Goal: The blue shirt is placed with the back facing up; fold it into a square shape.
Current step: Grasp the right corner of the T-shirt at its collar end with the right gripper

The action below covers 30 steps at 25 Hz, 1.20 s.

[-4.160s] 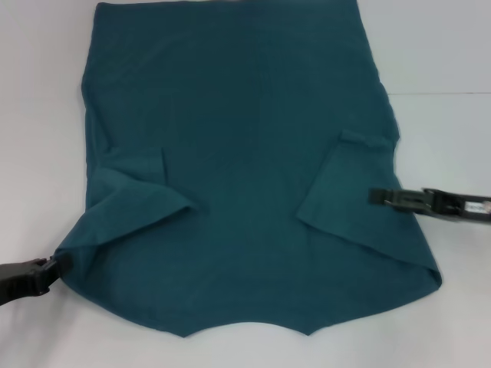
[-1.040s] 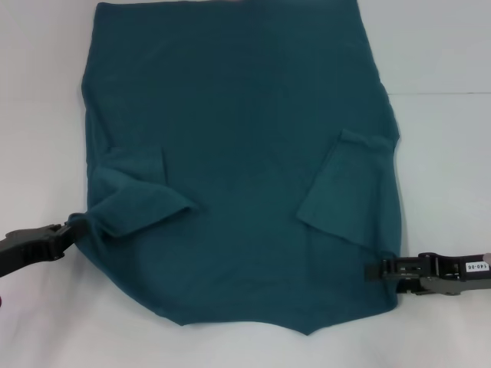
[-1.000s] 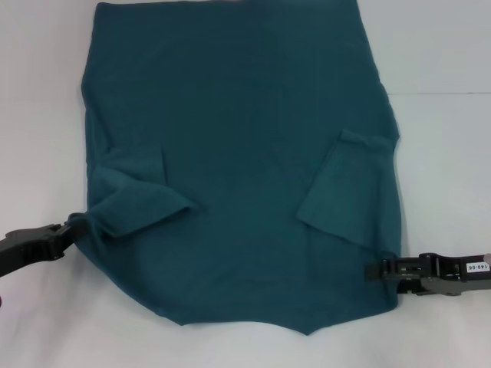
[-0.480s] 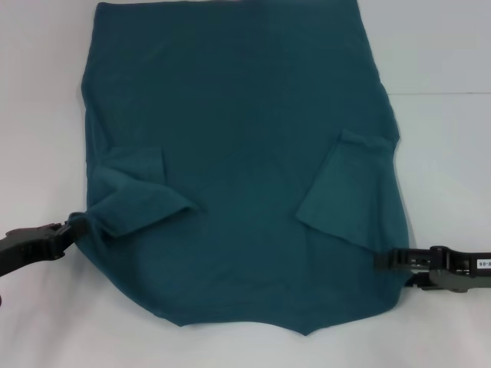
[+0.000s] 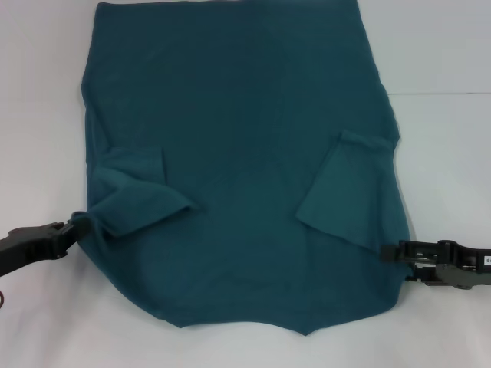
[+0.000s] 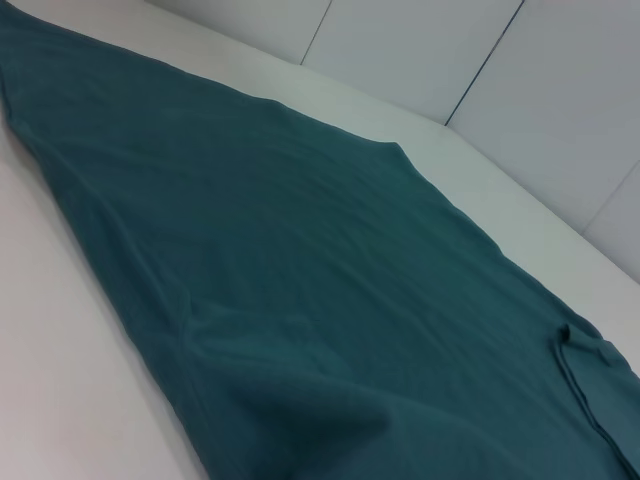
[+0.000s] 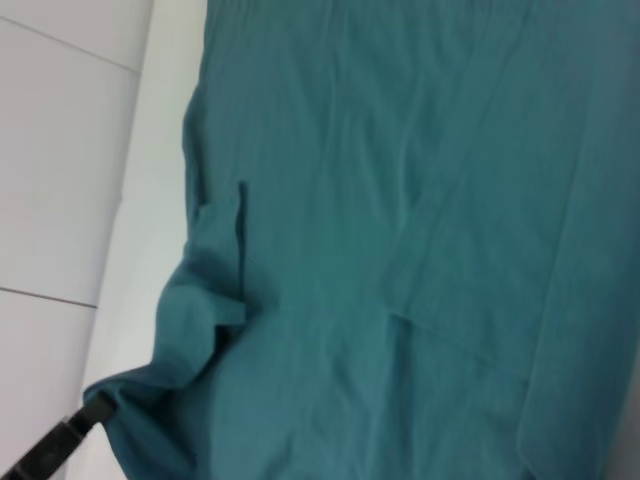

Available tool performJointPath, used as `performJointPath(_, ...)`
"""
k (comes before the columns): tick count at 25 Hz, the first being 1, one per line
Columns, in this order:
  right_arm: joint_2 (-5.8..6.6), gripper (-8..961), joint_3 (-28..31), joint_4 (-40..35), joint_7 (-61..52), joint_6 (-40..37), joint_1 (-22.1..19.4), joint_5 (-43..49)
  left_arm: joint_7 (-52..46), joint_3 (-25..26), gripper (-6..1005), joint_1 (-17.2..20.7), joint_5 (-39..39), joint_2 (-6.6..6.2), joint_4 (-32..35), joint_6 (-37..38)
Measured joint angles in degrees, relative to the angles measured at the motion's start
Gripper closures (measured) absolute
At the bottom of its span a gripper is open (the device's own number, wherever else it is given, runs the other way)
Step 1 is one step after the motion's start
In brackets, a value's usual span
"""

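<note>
Left gripper [image 5: 70,228] is pinching the blue shirt [image 5: 238,153] at about 8 o'clock. Right gripper [image 5: 387,251] sits at 4 o'clock by the edge; can't tell if it's got cloth. If it doesn't, lifting would drag the shirt lopsided.

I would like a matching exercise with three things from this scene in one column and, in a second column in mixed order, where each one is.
Things:
1. left gripper
2. right gripper
3. blue shirt

Places:
A. spread flat across the middle of the white table
B. at the shirt's edge on the robot's right side, low by the near corner
C. at the bunched cloth on the shirt's edge on the robot's left side

Pairs: 1-C, 2-B, 3-A
</note>
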State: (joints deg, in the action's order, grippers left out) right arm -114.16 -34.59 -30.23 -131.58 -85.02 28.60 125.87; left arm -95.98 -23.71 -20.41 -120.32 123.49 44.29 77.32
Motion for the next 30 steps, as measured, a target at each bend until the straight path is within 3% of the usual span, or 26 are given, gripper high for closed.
performJointPath(7, 0.31, 41, 5.05, 0.00, 1.82, -3.94, -1.60, -0.02, 0.01, -0.12, 976, -0.38, -0.01, 0.11, -0.42, -0.52)
performJointPath(19, 0.25, 48, 5.31, -0.08, 2.21, -3.53, -2.76, 1.33, 0.10, -0.20, 972, -0.60, -0.11, 0.01, -0.94, -0.40)
performJointPath(30, 0.51, 509, 5.19, -0.76, 1.81, -0.56, -3.53, 1.31, 0.03, -0.05, 968, -0.61, -0.09, 0.00, -0.96, -0.38)
